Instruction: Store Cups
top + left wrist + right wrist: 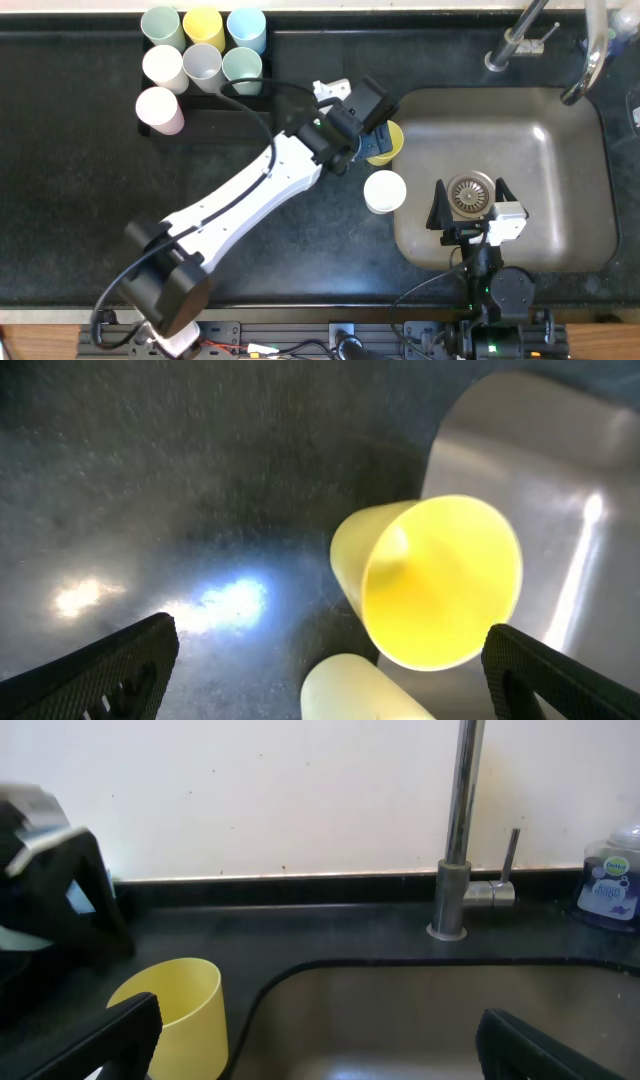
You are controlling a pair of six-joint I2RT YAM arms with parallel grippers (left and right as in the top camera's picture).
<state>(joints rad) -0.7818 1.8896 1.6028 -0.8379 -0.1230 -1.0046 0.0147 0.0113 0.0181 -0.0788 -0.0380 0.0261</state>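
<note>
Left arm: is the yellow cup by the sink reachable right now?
Likely yes: left hand hangs open over the yellow cup, nothing between; white cup close beside may get bumped.

Nine cups were counted in all. Two yellow cups (203,25) (391,150) were seen, along with two pale green cups (160,25) (242,68) and three white cups (163,65) (203,62) (385,190). One blue cup (246,28) and one pink cup (160,110) were also noted. Two grippers were counted, the left gripper (372,112) and the right gripper (471,200). One sink (560,130), one tap (515,40) and one soap bottle (610,885) were recorded.
</note>
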